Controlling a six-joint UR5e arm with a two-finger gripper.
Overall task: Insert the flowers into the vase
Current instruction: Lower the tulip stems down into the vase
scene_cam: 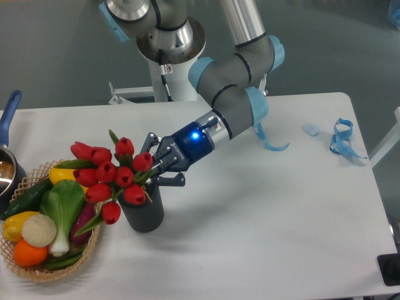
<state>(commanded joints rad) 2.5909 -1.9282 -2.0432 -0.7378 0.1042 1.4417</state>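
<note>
The flowers [112, 178], a bunch of red tulip buds with green leaves, stand with their stems in the vase [145, 212], and the heads lean left over the basket. The vase is a short dark grey ribbed cylinder, upright on the white table. My gripper [157, 164] reaches in from the right, just above the vase mouth at the right side of the bunch. Its fingers look spread, one above and one below the stem area. The stems inside the vase are hidden.
A wicker basket [37, 272] of colourful vegetables sits right beside the vase on the left. A blue-handled pot [7, 169] is at the left edge. Blue ribbon pieces [340, 134] and a small pale object [310, 129] lie at the far right.
</note>
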